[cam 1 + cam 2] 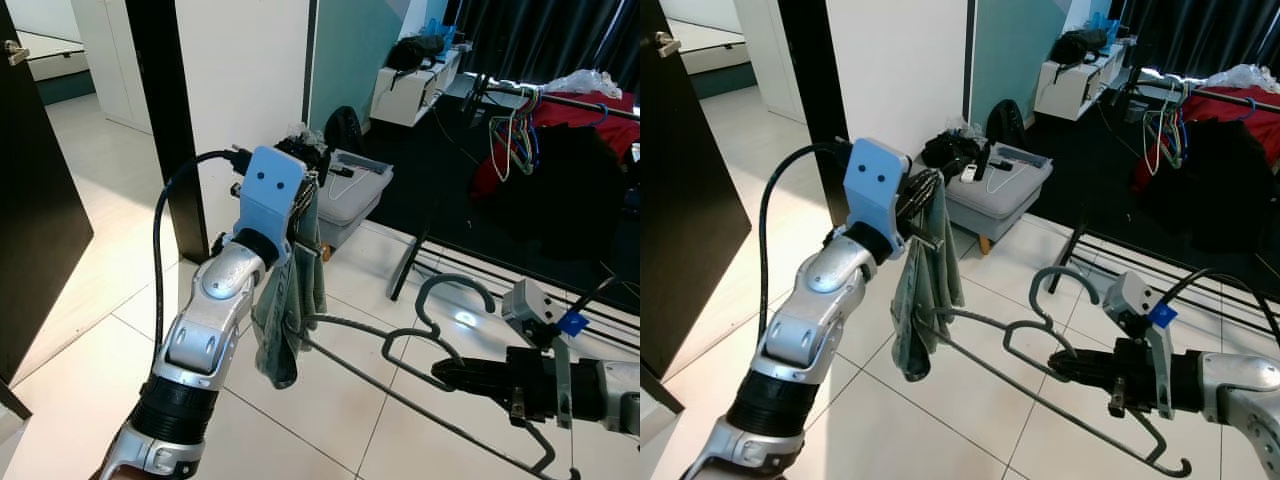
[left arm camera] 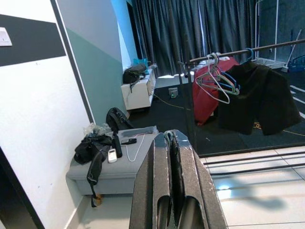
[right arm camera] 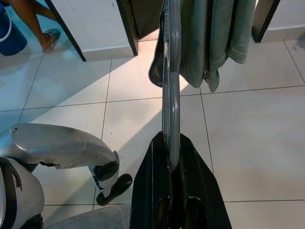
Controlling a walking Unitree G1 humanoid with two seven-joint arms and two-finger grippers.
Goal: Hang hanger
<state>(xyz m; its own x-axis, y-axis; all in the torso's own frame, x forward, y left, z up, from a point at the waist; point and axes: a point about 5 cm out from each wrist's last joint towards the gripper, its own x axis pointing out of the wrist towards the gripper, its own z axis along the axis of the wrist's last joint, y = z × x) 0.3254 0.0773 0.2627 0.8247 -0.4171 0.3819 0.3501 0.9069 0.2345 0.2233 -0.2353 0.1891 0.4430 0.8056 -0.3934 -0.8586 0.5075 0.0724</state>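
Over the white tiled floor (image 1: 940,410) we hold one grey hanger (image 1: 1040,385) level between our two arms, with its far end in one grey-green cloth (image 1: 925,290) that hangs from our left gripper. Our right gripper (image 1: 1065,367) is clenched on the hanger near the base of its hook; in the right wrist view the grey bar (image 3: 171,95) runs straight out from between the two black fingers (image 3: 152,191), and the cloth (image 3: 209,38) hangs from our left gripper further along. Our left gripper (image 1: 310,195) is raised at the cloth end, its blue wrist housing (image 1: 268,185) tilted upward. In the left wrist view its two fingers (image 2: 157,186) lie pressed together with a bit of the cloth seen between their tips, though from the head the tips are hidden among cloth and wire.

Beyond the hanger stands one clothes rail (image 1: 570,100) on a black frame. We count one black garment on it, with a cluster of bare hangers (image 1: 515,135) beside it; their number is hard to make out. One grey ottoman (image 1: 995,190) stands by the wall with small items on top. One person's bare foot in a sandal (image 3: 45,38) shows beside a blue bucket (image 3: 9,31).
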